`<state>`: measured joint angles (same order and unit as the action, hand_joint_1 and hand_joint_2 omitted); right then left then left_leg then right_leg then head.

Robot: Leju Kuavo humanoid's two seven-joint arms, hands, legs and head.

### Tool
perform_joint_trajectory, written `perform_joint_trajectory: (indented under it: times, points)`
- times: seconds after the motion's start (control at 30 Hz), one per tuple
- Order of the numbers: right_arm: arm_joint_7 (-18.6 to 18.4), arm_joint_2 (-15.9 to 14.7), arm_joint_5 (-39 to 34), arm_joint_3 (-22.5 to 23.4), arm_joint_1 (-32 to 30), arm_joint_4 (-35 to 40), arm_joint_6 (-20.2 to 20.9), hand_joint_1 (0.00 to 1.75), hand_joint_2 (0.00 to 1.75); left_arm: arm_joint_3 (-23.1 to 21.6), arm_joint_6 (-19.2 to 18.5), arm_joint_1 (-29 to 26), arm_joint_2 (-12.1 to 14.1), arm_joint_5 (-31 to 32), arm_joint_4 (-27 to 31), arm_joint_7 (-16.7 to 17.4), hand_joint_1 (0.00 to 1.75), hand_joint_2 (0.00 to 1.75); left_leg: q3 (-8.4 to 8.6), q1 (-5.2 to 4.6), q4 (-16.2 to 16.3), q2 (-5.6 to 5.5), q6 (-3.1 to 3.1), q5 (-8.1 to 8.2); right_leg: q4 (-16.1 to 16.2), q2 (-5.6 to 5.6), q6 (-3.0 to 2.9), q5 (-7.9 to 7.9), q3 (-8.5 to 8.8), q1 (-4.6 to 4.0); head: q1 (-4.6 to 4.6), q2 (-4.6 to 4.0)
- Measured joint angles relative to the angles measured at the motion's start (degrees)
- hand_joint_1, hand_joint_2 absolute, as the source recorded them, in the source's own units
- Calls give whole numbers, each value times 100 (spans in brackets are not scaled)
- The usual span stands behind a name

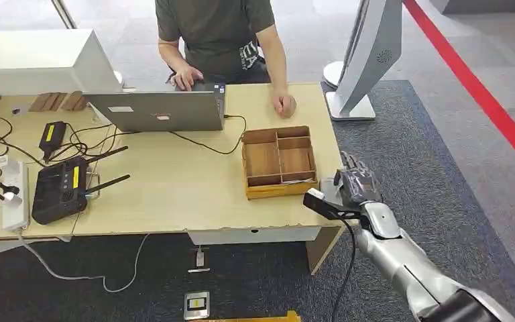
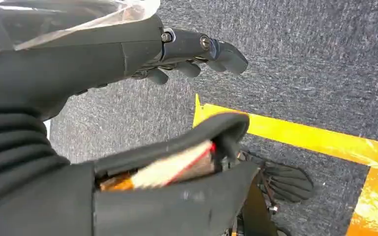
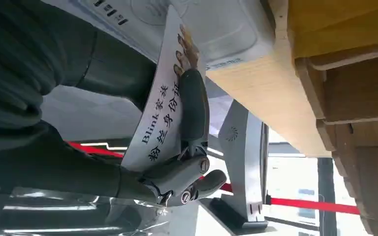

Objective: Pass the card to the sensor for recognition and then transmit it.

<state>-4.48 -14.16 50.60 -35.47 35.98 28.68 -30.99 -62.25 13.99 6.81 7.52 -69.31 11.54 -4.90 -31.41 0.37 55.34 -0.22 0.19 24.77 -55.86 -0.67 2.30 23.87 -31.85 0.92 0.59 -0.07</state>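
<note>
My right hand point(image 3: 177, 162) clamps the card point(image 3: 165, 105) against the sensor point(image 3: 216, 29); recognition seemingly underway, transmission remains.

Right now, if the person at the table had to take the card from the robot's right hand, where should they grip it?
Probably the free printed end of the card, pinched flat across both faces. The right hand clamps its middle, so come from the side away from the palm.
</note>
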Motion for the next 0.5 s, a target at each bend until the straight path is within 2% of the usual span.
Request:
perform_joint_trajectory:
  times: [0.33, 0.5]
  points:
    - [42, 142, -122, -2, 25, -155, -114, 175, 175, -2, 24, -2, 13, -17, 0, 9, 0, 0, 5, 0, 0, 3, 0, 0, 0, 1, -2, -1, 5, 0, 0, 0]
    - [44, 118, -105, -37, 198, -177, -153, 175, 175, 0, 2, -4, 28, 28, 0, -2, 0, 0, 3, 0, 0, 3, 0, -1, -1, 2, -2, -3, 4, 1, -2, 0]
